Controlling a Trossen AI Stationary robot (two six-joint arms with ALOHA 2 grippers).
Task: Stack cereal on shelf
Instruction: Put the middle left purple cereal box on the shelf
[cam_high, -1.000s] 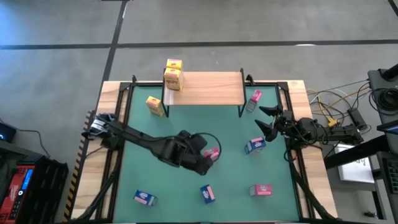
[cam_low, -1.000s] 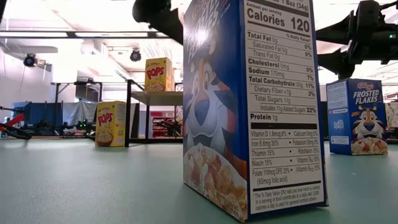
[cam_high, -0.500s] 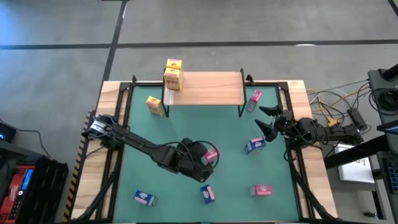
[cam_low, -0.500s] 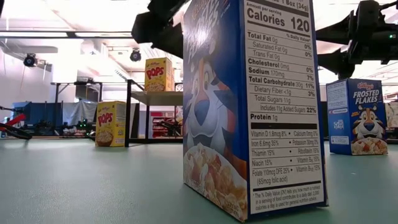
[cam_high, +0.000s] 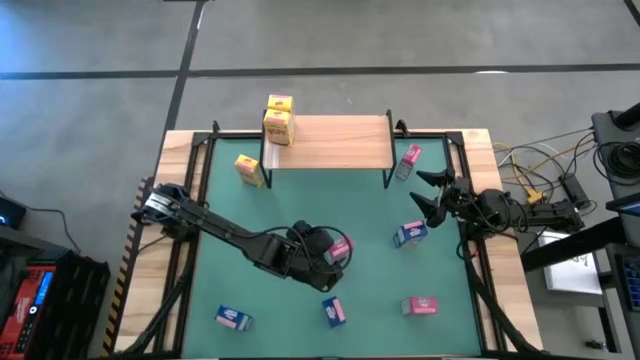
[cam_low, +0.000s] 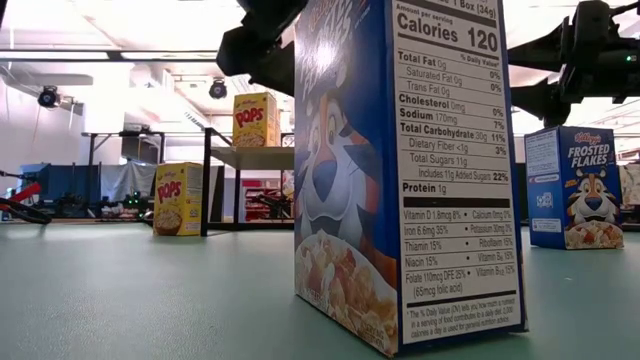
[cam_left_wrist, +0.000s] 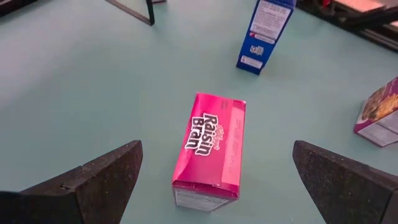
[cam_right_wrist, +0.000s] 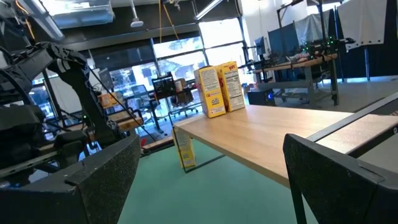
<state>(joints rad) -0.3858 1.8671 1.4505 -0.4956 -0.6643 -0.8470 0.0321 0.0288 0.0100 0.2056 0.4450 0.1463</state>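
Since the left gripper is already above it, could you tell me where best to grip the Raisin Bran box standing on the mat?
Probably from above, across its front and back. The Raisin Bran box stands upright, top up, between the open fingers of the left gripper, with bare mat on both sides.

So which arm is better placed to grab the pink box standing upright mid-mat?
The left. Its hand hovers open right over the pink Raisin Bran box, fingers either side. The right hand sits open by the mat's right edge, apart from that box.
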